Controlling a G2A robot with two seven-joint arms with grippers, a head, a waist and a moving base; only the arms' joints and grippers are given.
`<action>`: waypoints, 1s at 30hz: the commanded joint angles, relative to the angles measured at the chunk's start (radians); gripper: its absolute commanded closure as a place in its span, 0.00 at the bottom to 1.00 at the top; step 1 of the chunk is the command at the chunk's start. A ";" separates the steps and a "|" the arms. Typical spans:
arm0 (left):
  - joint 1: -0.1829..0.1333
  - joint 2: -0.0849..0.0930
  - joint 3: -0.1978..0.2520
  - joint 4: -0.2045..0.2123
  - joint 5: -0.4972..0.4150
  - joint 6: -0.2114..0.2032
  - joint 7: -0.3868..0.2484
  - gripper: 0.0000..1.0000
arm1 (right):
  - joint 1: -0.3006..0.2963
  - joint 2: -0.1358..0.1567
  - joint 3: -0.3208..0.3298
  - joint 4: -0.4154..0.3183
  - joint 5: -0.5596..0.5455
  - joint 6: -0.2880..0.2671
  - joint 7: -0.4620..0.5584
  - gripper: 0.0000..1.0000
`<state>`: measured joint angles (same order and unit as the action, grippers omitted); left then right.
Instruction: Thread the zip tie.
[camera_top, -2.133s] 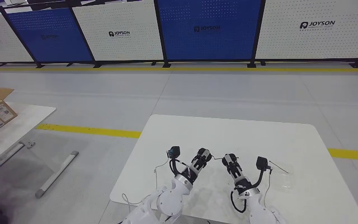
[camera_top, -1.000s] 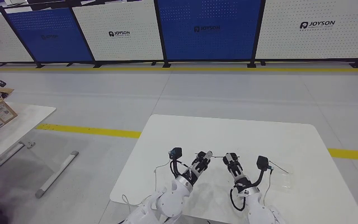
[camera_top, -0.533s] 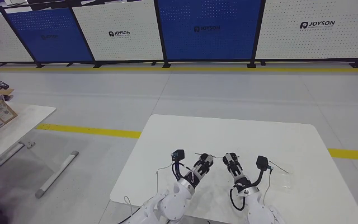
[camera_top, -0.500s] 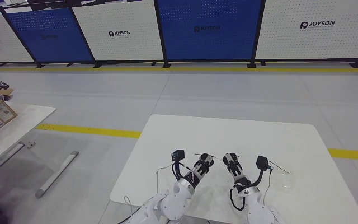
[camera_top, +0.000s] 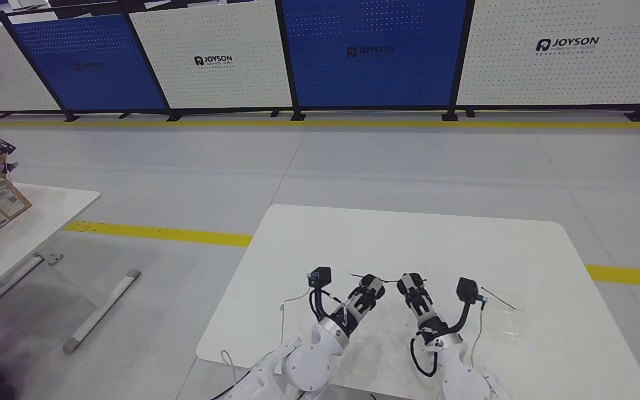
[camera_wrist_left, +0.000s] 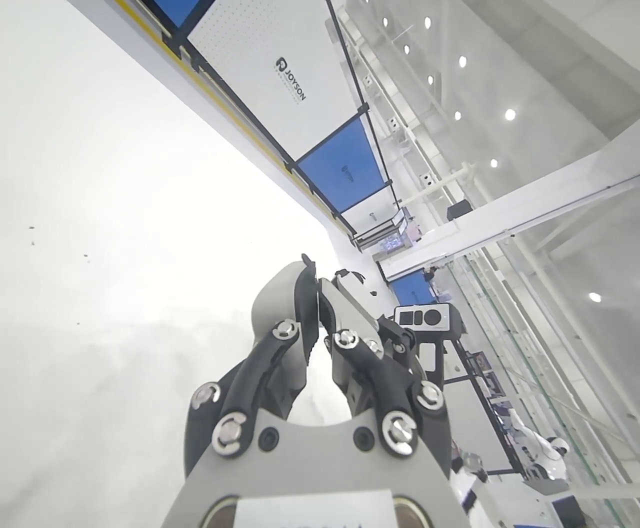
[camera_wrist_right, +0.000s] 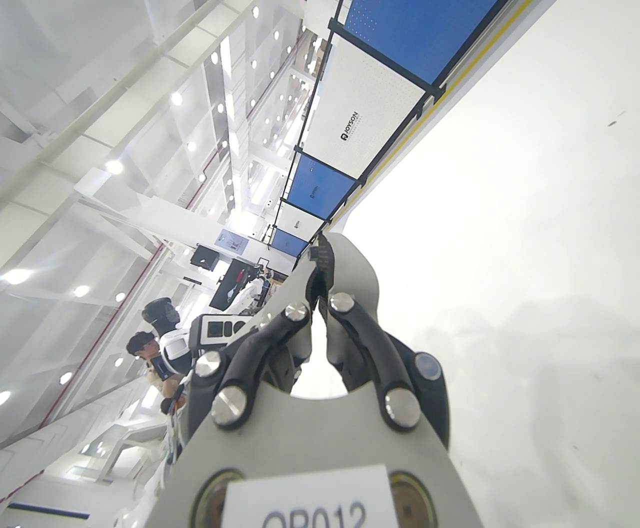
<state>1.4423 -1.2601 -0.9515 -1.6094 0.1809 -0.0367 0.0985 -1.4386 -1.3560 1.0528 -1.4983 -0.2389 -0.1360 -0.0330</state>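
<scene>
Left gripper (camera_wrist_left: 314, 275): pressed tight together, pinching the zip tie (camera_top: 385, 281). A dark sliver pokes out past its tips.
Right gripper (camera_wrist_right: 320, 260): also pressed together, nose to nose with the left one, near it but apart. It looks to be pinching the tie's other end, though the bit at its tips is too small to be sure.
Zip tie: strung across the gap between the two grippers, well above the table (camera_top: 330, 240). A short tail sticks out beyond the left gripper on the side away from the right one.
Risk, missed slot: I'd say the tip only has to be slightly off line or twisted and it will butt against the head instead of going in.
Risk, buckling: the strap is thin and springy, so pushing the grippers together could bow it sideways instead of feeding it.
Risk, slipping: the strap is narrow, smooth plastic held by a small patch of pad, so a tug could let it rotate or slide out and drop beneath the grippers.
Tie: a slim, dark, flexible strap that reads as a hairline from above.
Gripper fingers: pale metal shells, black linkages with shiny bolts, and ribbed black pads.
Table: white, flat and smooth, with a few faint specks.
</scene>
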 joint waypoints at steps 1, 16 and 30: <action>0.003 0.000 -0.003 -0.003 0.006 -0.003 -0.002 1.00 | 0.000 -0.001 0.001 0.000 -0.001 -0.001 0.004 1.00; 0.018 0.001 -0.018 -0.016 0.031 -0.011 -0.013 0.08 | 0.000 -0.006 0.009 0.001 -0.003 0.000 0.019 1.00; 0.015 -0.005 -0.033 -0.015 0.008 -0.007 0.000 0.75 | -0.006 -0.011 0.010 -0.008 -0.025 0.009 0.016 1.00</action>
<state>1.4576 -1.2649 -0.9838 -1.6247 0.1888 -0.0434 0.0989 -1.4441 -1.3670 1.0622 -1.5057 -0.2632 -0.1271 -0.0176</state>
